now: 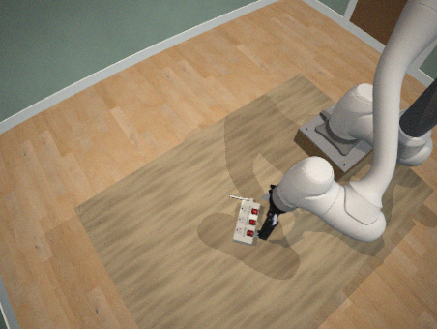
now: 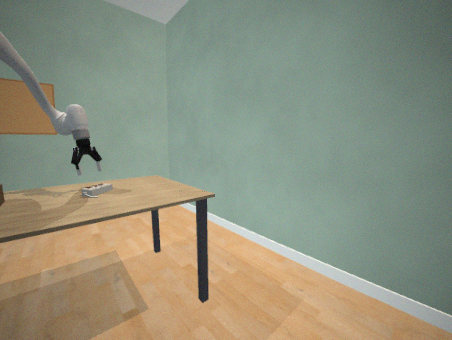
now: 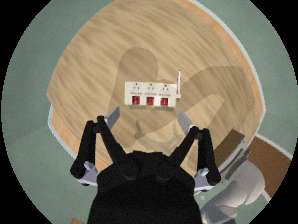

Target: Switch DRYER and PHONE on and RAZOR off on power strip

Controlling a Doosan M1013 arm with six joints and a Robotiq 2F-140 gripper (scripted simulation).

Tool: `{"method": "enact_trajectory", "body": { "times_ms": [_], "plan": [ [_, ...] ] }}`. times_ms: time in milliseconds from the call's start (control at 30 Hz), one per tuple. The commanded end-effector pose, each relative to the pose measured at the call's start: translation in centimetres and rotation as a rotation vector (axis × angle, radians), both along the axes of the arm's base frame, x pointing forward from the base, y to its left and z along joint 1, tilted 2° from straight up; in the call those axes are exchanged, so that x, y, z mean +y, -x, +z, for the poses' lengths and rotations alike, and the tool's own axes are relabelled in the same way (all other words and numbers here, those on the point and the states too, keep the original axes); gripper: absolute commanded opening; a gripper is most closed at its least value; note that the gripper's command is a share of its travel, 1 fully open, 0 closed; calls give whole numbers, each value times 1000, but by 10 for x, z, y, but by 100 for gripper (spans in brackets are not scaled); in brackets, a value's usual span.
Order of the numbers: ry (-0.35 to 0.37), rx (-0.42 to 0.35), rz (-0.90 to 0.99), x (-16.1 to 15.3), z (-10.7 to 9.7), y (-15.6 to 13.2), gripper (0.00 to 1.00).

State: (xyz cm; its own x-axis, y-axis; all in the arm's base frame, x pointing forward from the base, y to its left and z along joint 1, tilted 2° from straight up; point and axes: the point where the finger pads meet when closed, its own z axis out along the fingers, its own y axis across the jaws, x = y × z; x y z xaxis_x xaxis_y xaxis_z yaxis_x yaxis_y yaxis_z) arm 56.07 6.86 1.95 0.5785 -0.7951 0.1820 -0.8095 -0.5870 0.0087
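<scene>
A: What is sitting nearest the wrist camera?

B: The gripper [image 3: 145, 120] itself; its black body is filling the bottom of the wrist view, and its two fingers are standing spread as wide as they go, with nothing between them; it is hanging in the air above the table [image 2: 165, 192], clear of everything, as the exterior view is showing

A: And just past the fingertips?

B: The power strip [image 3: 152, 94] is lying flat on the wooden table top, right way up, its three red switches [image 3: 149, 102] facing upward in a row; in the top view the gripper [image 1: 269, 224] is hovering just beside the long edge of the power strip [image 1: 247, 222], on the side toward the arm; a short white cord stub [image 1: 238, 197] is sticking out from one end of the strip

A: Which switch is set which way?

B: That is too small to tell; the labels are not readable either

A: What is lying farther off?

B: The arm's white elbow [image 1: 334, 198] is leaning over the table, casting a broad shadow around the strip; its grey base plate [image 1: 306, 132] is sitting at the table's far side; beyond that, the plank floor [image 1: 121, 111] is running to a white skirting board and green walls [image 2: 310, 130]; an orange panel [image 2: 20, 107] is hanging on the wall behind the arm
</scene>
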Motion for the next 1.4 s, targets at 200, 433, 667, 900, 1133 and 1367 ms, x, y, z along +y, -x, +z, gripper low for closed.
{"method": "enact_trajectory", "body": {
  "times_ms": [200, 433, 667, 900, 1133, 1367],
  "plan": [
    [0, 0, 0, 0, 0, 0, 100],
    [0, 0, 0, 0, 0, 0, 100],
    [0, 0, 0, 0, 0, 0, 100],
    [0, 0, 0, 0, 0, 0, 100],
    [0, 0, 0, 0, 0, 0, 100],
    [-11, 5, -52, -6, 3, -3, 100]
  ]
}}
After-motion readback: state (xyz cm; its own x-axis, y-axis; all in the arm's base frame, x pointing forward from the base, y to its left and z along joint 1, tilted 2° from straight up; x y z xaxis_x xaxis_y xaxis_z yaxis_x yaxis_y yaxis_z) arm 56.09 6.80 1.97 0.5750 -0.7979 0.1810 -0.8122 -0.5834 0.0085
